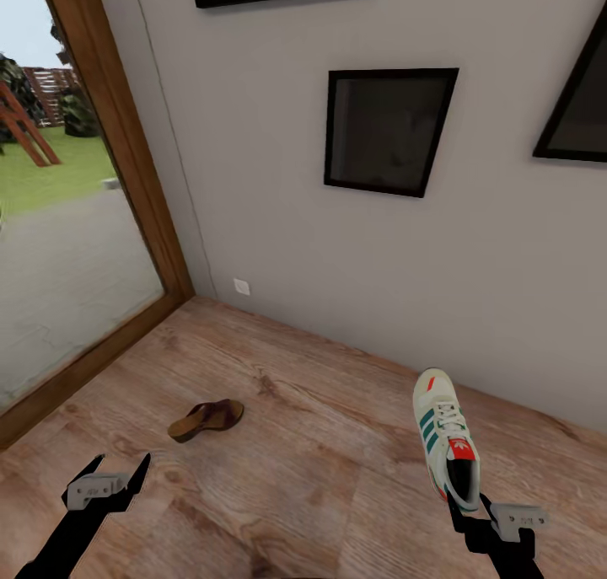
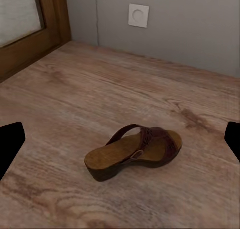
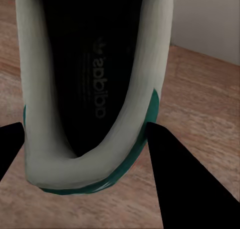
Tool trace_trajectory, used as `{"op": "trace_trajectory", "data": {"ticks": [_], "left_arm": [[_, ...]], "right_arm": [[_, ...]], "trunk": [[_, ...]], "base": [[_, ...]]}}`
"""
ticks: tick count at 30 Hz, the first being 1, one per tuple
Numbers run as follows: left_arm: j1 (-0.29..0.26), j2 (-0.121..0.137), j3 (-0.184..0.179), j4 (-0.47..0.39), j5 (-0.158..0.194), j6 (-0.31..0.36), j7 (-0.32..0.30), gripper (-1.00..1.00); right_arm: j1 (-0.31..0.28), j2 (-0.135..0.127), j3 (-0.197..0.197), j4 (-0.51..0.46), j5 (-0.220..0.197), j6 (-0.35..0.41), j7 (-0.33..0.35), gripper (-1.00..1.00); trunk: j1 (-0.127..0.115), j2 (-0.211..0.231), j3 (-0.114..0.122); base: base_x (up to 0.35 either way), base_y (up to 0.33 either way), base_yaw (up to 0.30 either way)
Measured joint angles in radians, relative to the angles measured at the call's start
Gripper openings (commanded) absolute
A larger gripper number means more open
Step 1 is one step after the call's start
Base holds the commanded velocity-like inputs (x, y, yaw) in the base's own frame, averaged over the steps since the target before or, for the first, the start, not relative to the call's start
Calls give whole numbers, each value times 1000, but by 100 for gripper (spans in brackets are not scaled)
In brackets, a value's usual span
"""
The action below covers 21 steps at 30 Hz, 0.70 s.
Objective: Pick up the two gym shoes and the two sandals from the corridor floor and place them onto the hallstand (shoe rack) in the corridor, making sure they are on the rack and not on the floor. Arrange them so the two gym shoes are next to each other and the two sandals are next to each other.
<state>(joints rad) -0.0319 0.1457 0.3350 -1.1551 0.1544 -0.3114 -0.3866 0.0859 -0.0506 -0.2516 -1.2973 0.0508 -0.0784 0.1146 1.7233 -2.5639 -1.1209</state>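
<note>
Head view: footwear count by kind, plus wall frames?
Gym shoe: 1, held at the heel by the right gripper
Sandal: 1, on the floor
Dark wall frames: 3
Total: 5

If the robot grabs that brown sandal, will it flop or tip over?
Probably not floppy: the sandal has a thick, solid-looking sole. It sits flat on the floor, so tipping seems unlikely. The open strap might give the left gripper something to hook.
</note>
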Motion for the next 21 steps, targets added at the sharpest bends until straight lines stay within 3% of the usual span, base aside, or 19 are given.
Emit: {"op": "trace_trajectory", "data": {"ticks": [21], "left_arm": [[0,1,6,0,0,0,0,100]], "right_arm": [[0,0,0,1,0,0,0,-100]], "trunk": [[0,0,0]], "base": [[0,306,0]]}}
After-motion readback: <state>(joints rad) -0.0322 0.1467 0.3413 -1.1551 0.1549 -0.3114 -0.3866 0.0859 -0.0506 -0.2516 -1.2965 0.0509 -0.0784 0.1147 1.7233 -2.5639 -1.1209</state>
